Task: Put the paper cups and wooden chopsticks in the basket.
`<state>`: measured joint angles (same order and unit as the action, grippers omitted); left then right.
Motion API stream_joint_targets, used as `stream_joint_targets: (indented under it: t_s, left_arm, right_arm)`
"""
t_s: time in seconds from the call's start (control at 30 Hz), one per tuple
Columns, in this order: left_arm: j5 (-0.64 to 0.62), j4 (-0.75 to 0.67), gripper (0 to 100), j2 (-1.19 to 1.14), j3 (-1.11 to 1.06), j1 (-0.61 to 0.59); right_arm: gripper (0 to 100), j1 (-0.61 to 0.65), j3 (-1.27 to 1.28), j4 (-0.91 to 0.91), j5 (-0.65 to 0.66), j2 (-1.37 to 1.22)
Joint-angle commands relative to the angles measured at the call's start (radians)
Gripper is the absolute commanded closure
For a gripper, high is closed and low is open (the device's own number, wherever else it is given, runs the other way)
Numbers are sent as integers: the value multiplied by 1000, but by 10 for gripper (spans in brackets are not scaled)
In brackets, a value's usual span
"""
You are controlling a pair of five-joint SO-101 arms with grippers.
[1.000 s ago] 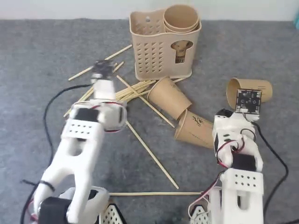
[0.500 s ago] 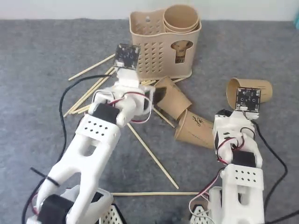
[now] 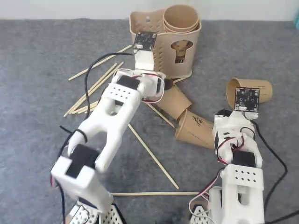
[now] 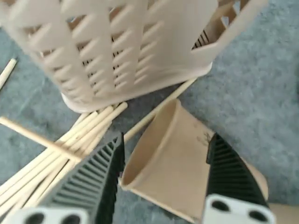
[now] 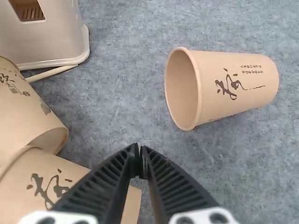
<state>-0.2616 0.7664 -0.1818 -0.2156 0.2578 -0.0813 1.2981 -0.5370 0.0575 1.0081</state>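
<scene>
Nearest the arm bases, a single chopstick (image 3: 154, 193) lies crosswise on the grey mat (image 3: 37, 56). A second chopstick (image 3: 152, 154) runs from near its right end toward 11 o'clock.

Farther out on the right, the right gripper (image 5: 139, 150) hangs over bare mat with its jaws pressed together, holding nothing. The side cup (image 5: 224, 88) lies tipped over just ahead of it at about 1 o'clock, mouth toward 9 o'clock and apart from the fingertips.

Off toward 9 o'clock from that gripper, two more cups lie on their sides, touching each other: the near cup (image 3: 194, 130) and, beyond it, the far cup (image 3: 175, 100).

The left gripper (image 4: 167, 140) is spread wide and straddles the far cup close to its rim, one finger on each side. Whether the fingers touch the paper cannot be told. This cup's mouth points toward 10 o'clock.

A loose bundle of chopsticks (image 3: 93, 88) fans out at 9 o'clock from the left gripper. The basket (image 3: 168, 58) stands upright just beyond the gripper at 12 o'clock. A nested cup (image 3: 181, 18) sits upright in the basket's 3 o'clock half.
</scene>
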Motion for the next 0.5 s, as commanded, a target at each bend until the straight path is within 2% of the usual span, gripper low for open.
stream_joint_targets:
  t_s: [0.0, 0.27, 0.47]
  left_arm:
    - [-12, 2, 728, -38, 87, 6]
    - [-12, 17, 731, -77, 96, 25]
    - [-6, 138, 849, -71, 93, 133]
  right_arm:
    - [986, -2, -20, 22, 14, -8]
    - [986, -2, -20, 22, 14, -7]
    - [986, -2, -18, 22, 15, -7]
